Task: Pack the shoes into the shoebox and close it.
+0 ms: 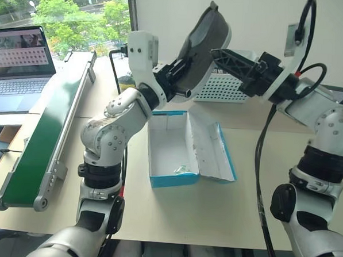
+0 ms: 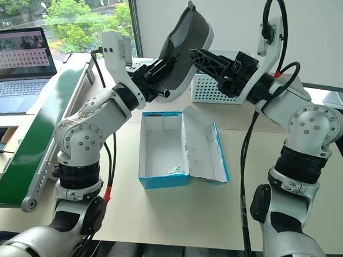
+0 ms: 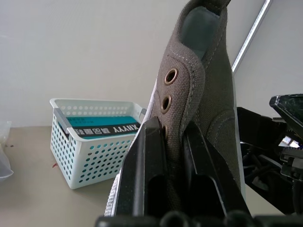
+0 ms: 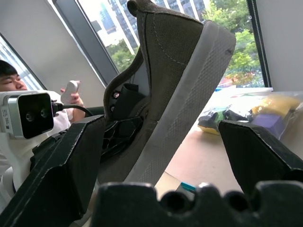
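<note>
Left pincer (image 3: 171,175) clamps one shoe (image 1: 203,45); right pincer (image 4: 165,156) gapes; one shoebox (image 1: 167,180), seemingly shoeless.

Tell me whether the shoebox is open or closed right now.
Open: the shoebox sits on the table with its lid laid flat beside it, white inside showing, no shoe in it.

White-jointed arms, black cables

A pale wall (image 1: 252,17) rises behind the beige table (image 1: 213,211), a window (image 1: 68,8) onto green trees sits beside it, and daylight fills the room.
</note>
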You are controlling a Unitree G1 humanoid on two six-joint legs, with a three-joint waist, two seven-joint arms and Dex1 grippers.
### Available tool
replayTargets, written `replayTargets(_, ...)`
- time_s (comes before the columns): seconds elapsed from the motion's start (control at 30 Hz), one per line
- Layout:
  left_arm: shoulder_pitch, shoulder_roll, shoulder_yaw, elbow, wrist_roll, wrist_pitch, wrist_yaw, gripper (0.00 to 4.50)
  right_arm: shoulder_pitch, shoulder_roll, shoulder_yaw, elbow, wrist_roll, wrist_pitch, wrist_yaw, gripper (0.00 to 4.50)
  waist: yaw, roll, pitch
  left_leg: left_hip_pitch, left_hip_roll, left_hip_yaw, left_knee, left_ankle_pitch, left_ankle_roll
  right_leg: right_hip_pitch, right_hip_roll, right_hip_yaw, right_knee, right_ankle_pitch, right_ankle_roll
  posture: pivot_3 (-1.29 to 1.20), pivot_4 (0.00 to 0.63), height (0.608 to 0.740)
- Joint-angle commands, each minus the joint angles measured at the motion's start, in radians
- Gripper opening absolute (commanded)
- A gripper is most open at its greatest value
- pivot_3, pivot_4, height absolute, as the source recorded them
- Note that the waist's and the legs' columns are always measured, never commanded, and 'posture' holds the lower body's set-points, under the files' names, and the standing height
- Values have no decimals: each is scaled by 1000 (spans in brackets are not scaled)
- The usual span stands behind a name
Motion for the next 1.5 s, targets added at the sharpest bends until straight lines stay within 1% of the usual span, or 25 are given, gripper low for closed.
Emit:
replayTargets(0.03, -30, -23, -9, -43, 3, -35, 1, 39, -17, 9, 6, -5, -4, -42, -7, 4500, 0, 0, 0, 0, 0, 0, 0, 0, 0, 0, 0, 0, 0, 0, 0, 0, 150, 740)
replayTargets(0.17, -26, -35, -18, -43, 12, -39, -1, 39, -17, 25, 26, 17, -25, -62, -18, 4500, -1, 0, 0, 0, 0, 0, 0, 0, 0, 0, 0, 0, 0, 0, 0, 0, 150, 740)
replayTargets(0.23, -23, -33, -21, -43, 16, -40, -5, 0, -19, 32, 27, 27, -30, -71, -25, 3975, -1, 0, 0, 0, 0, 0, 0, 0, 0, 0, 0, 0, 0, 0, 0, 0, 150, 740)
replayTargets(0.27, -22, -33, -20, -43, 16, -40, -5, 0, -19, 33, 28, 29, -31, -73, -24, 3811, -1, 0, 0, 0, 0, 0, 0, 0, 0, 0, 0, 0, 0, 0, 0, 0, 150, 740)
replayTargets(0.5, 13, -16, 5, -50, -6, 16, 11, 0, -26, 38, 48, 43, -56, -94, -19, 1369, -2, 0, 0, 0, 0, 0, 0, 0, 0, 0, 0, 0, 0, 0, 0, 0, 150, 740)
replayTargets(0.53, 20, -9, 13, -55, -15, 27, 12, 0, -28, 37, 51, 47, -60, -99, -17, 1050, -2, 0, 0, 0, 0, 0, 0, 0, 0, 0, 0, 0, 0, 0, 0, 0, 150, 740)
replayTargets(0.6, 30, 5, 26, -64, -28, 42, 13, 0, -31, 38, 56, 52, -66, -105, -16, 564, -2, 0, 0, 0, 0, 0, 0, 0, 0, 0, 0, 0, 0, 0, 0, 0, 150, 740)
replayTargets(0.63, 44, 19, 49, -74, -61, 63, 3, 943, -32, 36, 62, 58, -75, -110, -11, 455, -2, 0, 0, 0, 0, 0, 0, 0, 0, 0, 0, 0, 0, 0, 0, 0, 150, 740)
replayTargets(0.67, 57, 44, 63, -86, -80, 88, -8, 1123, -34, 32, 71, 64, -87, -117, -3, 423, -3, 0, 0, 0, 0, 0, 0, 0, 0, 0, 0, 0, 0, 0, 0, 0, 150, 740)
replayTargets(0.73, 77, 105, 95, -110, -125, 154, -18, 1912, -37, 16, 107, 78, -126, -134, 23, 373, -5, 0, 0, 0, 0, 0, 0, 0, 0, 0, 0, 0, 0, 0, 0, 0, 150, 740)
replayTargets(0.77, 85, 147, 122, -122, -177, 209, -32, 2174, -46, 10, 124, 90, -142, -135, 32, 368, -5, 0, 0, 0, 0, 0, 0, 0, 0, 0, 1, 0, 0, 0, 0, 0, 150, 740)
replayTargets(0.8, 88, 169, 169, -119, -271, 265, -37, 2315, -56, 8, 132, 100, -148, -130, 35, 359, -8, 0, 0, 0, 0, 0, 0, 0, 0, -1, 0, 0, 0, 0, 0, 0, 150, 740)
replayTargets(0.83, 90, 184, 201, -116, -343, 303, -38, 2315, -64, 7, 137, 107, -152, -126, 37, 355, -7, 1, 0, 0, 1, 0, 0, 0, 0, -1, 1, 1, 0, 0, 0, 0, 150, 740)
replayTargets(0.9, 99, 293, 302, -99, -487, 357, -97, 2315, -108, -6, 155, 121, -134, -47, 48, 351, -8, 1, 1, 0, 1, 0, 0, 0, 0, -1, 1, 0, 1, 0, 0, 0, 150, 740)
replayTargets(0.97, 106, 383, 362, -74, -568, 387, -121, 2315, -144, -15, 173, 132, -126, 23, 49, 351, -10, 2, 1, 0, 1, 0, 0, 0, 0, -2, 1, 1, 1, 0, 0, 0, 150, 740)
replayTargets(1.03, 144, 494, 375, -79, -550, 392, -184, 2315, -179, -33, 261, 108, -142, 135, 57, 351, -11, 2, 1, 0, 1, 0, -1, 0, 0, -1, 1, 0, 1, 0, 0, 0, 150, 740)
replayTargets(1.1, 187, 567, 329, -103, -501, 377, -230, 2315, -200, 1, 271, 110, -136, 204, 25, 351, -17, 2, 1, 1, 1, 0, -2, 0, 0, -1, 1, 0, 0, 0, 0, 0, 150, 740)
replayTargets(1.13, 206, 579, 306, -112, -489, 367, -243, 2315, -197, 28, 273, 104, -132, 225, 9, 351, -15, 2, 1, 2, 1, 0, -2, 0, 0, -1, 1, 0, 0, 0, 0, 0, 150, 740)
replayTargets(1.2, 224, 579, 273, -122, -470, 344, -255, 2315, -158, 15, 374, 41, -157, 253, 45, 351, -1, 2, 1, 2, 1, 0, -2, 0, 0, 0, 1, 0, 0, 0, 0, 0, 150, 740)
replayTargets(1.27, 234, 567, 253, -133, -458, 327, -252, 2315, -117, 16, 426, 33, -194, 258, 41, 351, 7, 2, 1, 1, 1, -1, -2, 0, 0, 0, 1, -1, 0, 0, 0, 0, 150, 740)
replayTargets(1.37, 246, 562, 238, -148, -454, 310, -245, 2315, -86, 7, 484, 78, -268, 214, 33, 351, 11, 2, 1, 0, 0, -1, -1, 0, 0, 0, 0, -1, -1, 0, 0, 0, 150, 740)
replayTargets(1.43, 250, 560, 240, -155, -459, 306, -239, 2315, -67, -21, 568, 135, -349, 170, 49, 351, 9, 2, 1, 0, 0, -1, -1, 0, 0, -1, 0, -1, 0, 0, 0, 0, 150, 740)
replayTargets(1.5, 256, 556, 239, -157, -456, 298, -230, 2315, -47, -28, 615, 205, -419, 127, 53, 351, 4, 2, 1, 0, 1, -1, -1, 0, 0, -1, 1, -1, 0, 0, 0, 0, 150, 740)
